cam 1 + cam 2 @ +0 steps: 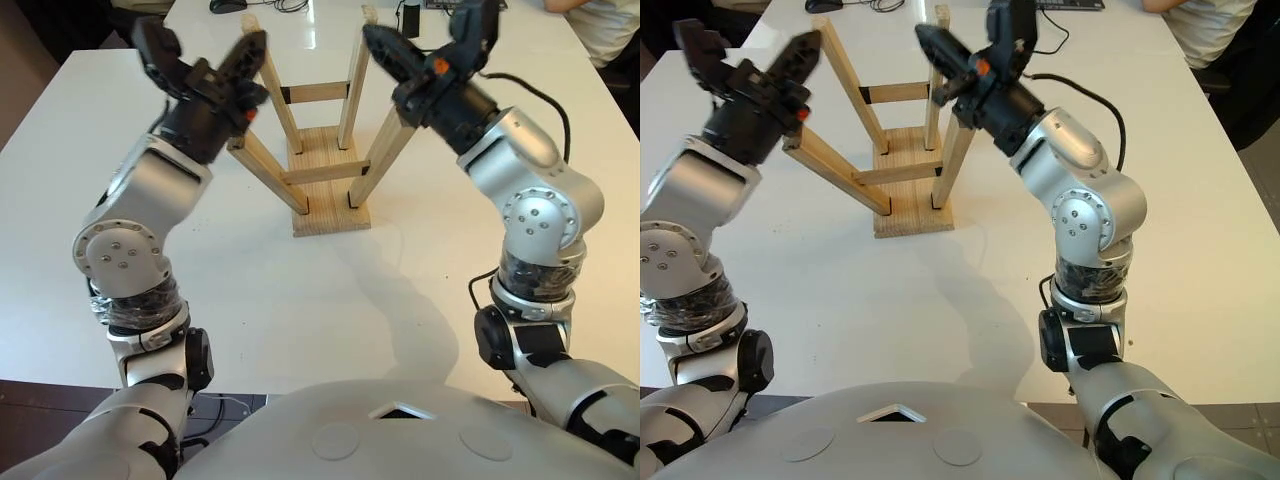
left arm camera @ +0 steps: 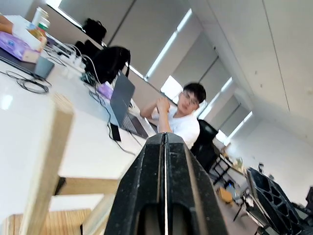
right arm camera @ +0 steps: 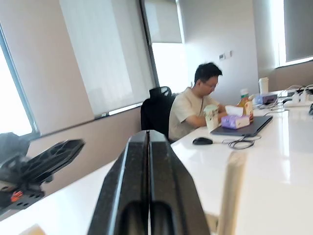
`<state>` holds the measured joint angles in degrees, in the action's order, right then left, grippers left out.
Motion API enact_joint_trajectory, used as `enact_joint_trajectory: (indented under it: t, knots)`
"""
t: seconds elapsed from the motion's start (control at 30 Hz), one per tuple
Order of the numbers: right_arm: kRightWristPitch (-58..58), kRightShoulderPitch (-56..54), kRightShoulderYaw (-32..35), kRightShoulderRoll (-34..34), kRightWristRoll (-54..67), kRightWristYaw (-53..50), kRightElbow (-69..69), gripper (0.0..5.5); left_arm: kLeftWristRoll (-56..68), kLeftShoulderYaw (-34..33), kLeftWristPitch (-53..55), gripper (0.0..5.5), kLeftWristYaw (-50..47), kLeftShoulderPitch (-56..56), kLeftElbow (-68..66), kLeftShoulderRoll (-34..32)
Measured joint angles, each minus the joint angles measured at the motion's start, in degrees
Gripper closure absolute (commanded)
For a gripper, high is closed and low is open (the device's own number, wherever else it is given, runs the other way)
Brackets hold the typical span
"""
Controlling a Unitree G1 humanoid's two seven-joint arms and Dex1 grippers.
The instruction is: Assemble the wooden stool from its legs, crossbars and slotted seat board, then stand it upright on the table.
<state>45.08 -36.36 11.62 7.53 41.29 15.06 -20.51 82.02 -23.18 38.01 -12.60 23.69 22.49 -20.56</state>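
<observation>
Left eye view: stool (image 1: 325, 172) looks assembled, with legs (image 1: 268, 165) and crossbars (image 1: 316, 93) seated in the seat board (image 1: 330, 215), but it sits inverted on the table (image 1: 250, 300), board down. Left to do, by my judgement: turn it upright. Left gripper (image 1: 200, 45) and right gripper (image 1: 420, 30) hover beside the near legs, fingers shut, holding nothing. Left wrist view adds one leg end close up (image 2: 49, 161), and the fingers are plainly shut there.

White table (image 1: 300, 310) carries a dark mouse (image 1: 227, 5) on the far edge at 11 o'clock, a cable loop (image 1: 290, 6) just beside it toward 12, a small black box (image 1: 410, 18) at 1 o'clock, plus an open laptop (image 2: 122, 98), purple tissue box (image 2: 17, 45) and black backpack (image 2: 110, 61) farther off.
</observation>
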Motion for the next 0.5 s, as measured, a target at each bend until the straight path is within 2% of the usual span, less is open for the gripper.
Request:
enact_joint_trajectory:
  t: [0.07, 0.13, 0.23, 0.37, 0.43, 0.5]
  knots:
    - [-3.2, -2.5, 3.6, 4.0, -0.3, 1.2, 3.9, 5.5, 0.9, -5.9, -1.8, 5.48, 3.9, 0.7, -5.4, -4.3]
    - [-6.9, 0.0, 0.8, 9.3, -6.4, 5.0, 10.1, 5.5, -4.1, -7.4, -2.0, 5.48, 10.6, -3.9, -12.0, -8.6]
    - [-11.1, 6.5, -7.4, 12.1, -14.7, 10.1, 18.0, 5.5, -15.8, -1.1, -1.4, 5.48, 23.0, -16.7, -19.1, -12.7]
    - [-21.0, 7.8, -15.6, 13.8, -21.0, 20.1, 24.7, 5.5, -25.1, 6.6, -0.7, 5.48, 40.1, -34.5, -18.8, -17.9]
    - [-26.9, 9.0, -17.4, 15.9, -24.0, 25.1, 29.8, 5.5, -27.0, 9.0, 0.5, 5.48, 48.6, -37.0, -17.0, -20.3]
    - [-29.7, 9.4, -18.4, 15.9, -24.5, 28.8, 31.9, 5.5, -27.9, 11.3, 1.3, 5.48, 52.2, -35.9, -14.6, -21.2]
